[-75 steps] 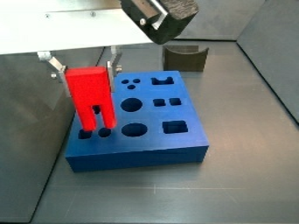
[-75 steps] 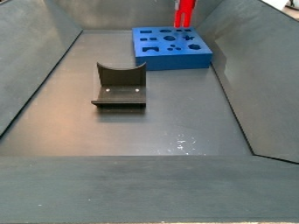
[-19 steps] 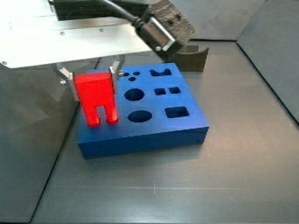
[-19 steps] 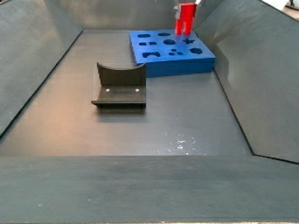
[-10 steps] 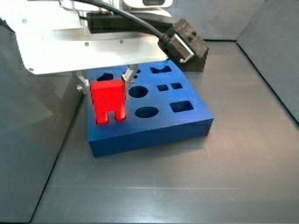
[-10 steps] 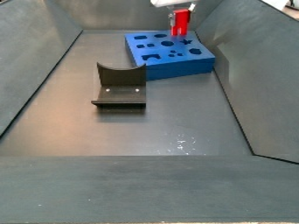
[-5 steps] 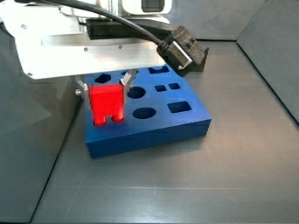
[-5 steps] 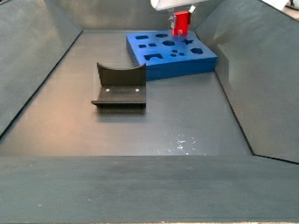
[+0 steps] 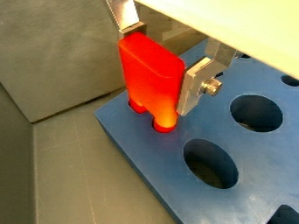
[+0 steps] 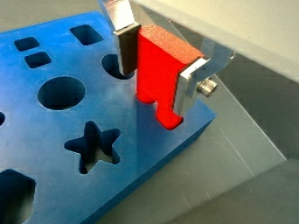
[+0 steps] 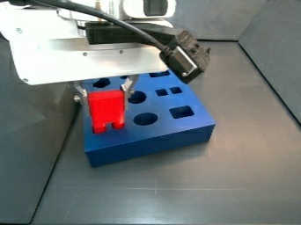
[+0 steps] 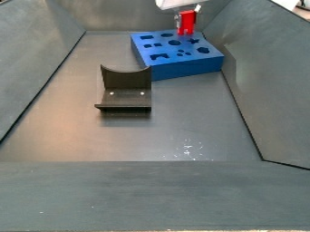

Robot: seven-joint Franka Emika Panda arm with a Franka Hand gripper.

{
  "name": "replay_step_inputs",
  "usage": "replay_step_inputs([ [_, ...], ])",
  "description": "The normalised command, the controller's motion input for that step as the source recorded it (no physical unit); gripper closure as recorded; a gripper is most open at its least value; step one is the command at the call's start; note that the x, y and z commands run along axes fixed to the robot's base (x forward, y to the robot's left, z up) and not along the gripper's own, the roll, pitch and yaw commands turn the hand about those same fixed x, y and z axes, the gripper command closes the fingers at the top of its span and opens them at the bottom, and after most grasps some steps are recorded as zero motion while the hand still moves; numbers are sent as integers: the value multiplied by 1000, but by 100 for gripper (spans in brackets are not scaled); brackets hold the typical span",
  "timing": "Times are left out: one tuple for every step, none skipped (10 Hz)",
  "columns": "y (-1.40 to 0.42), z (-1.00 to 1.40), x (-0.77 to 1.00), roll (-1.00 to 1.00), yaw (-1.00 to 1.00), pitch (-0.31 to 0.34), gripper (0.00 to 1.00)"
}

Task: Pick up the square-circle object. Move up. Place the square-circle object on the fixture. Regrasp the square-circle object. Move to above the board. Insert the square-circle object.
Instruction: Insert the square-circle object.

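Gripper (image 9: 160,68) clamps square-circle object (image 9: 149,77) upright, pegs down, entering holes at board (image 9: 233,197) corner for insertion.

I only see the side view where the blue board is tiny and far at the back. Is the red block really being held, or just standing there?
Observer: It is held. In a wrist view the gripper has the red block upright between its two silver fingers.
Operator: Are its little legs in the holes?
Observer: In a wrist view one peg looks just entered in a small round hole at the edge of the board; the flat body stands above the board.
Operator: Is there a star hole?
Observer: Yes, the star hole shows in a wrist view, empty and apart from the block.
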Motion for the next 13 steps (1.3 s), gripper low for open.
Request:
replay_step_inputs([
  [0,-1000,246,110,0,0,100],
  [0,-1000,186,141,0,0,100],
  [0,0,0,0,0,-31,100],
  [-57,-197,0,94,0,-27,100],
  [-94,-817,0,210,3,-131,100],
  [-100,-903,-49,204,23,-110,100],
  [-151,-1000,-49,176,0,-67,100],
  [-206,-1000,0,99,0,-21,100],
  [-151,-1000,143,54,0,-13,100],
  [86,-9,0,-127,0,-34,100],
  [0,0,0,-6,0,-1,100],
  [0,0,0,14,0,0,100],
  [6,-6,-40,44,0,0,100],
])
